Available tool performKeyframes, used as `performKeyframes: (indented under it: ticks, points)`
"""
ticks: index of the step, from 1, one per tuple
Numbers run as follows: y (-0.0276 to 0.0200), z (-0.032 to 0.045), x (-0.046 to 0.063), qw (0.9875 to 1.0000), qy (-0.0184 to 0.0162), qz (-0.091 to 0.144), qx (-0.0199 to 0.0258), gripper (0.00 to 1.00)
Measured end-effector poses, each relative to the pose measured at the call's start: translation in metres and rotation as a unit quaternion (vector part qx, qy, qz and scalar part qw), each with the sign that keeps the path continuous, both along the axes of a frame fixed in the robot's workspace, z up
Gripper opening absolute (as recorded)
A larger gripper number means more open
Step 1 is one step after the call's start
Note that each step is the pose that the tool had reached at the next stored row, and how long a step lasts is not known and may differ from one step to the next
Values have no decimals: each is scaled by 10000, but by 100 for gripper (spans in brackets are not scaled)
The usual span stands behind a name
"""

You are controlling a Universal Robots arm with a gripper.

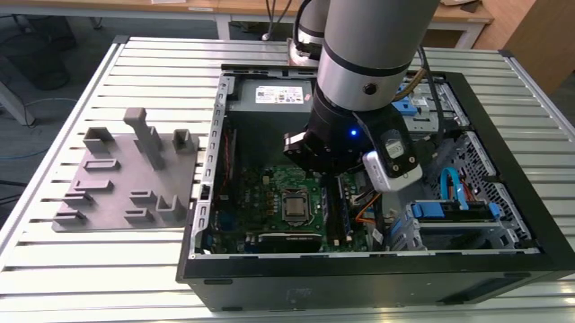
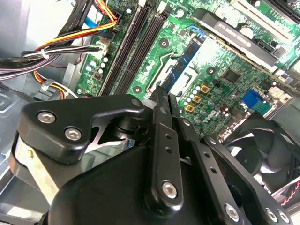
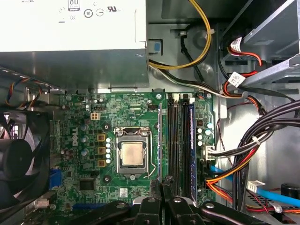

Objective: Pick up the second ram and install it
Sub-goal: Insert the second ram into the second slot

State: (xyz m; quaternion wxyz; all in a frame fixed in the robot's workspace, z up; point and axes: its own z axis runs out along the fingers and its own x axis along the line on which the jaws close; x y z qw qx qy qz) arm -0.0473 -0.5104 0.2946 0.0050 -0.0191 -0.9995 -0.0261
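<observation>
First wrist view alone — second ram seated in slot.

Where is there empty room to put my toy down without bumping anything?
The table slats are bare on the camera side of the grey holder tray and beyond it, at the exterior view's left. Inside the computer case it's crowded: arm, cables and fan.

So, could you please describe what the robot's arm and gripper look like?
The arm is a thick silver-grey cylinder with black joint bands, ending in a black wrist with a small blue light and a white-and-grey camera module. The gripper is matte black metal, with linkage plates fastened by silver screws.
</observation>
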Motion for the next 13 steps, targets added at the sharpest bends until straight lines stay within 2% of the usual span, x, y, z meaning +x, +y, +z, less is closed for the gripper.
performKeyframes:
  ticks: [5, 13]
  points:
    - [0, -2, 0, 10000, 0, 0, 0, 13]
    - [0, -67, 19, 10000, 0, -11, 1, 13]
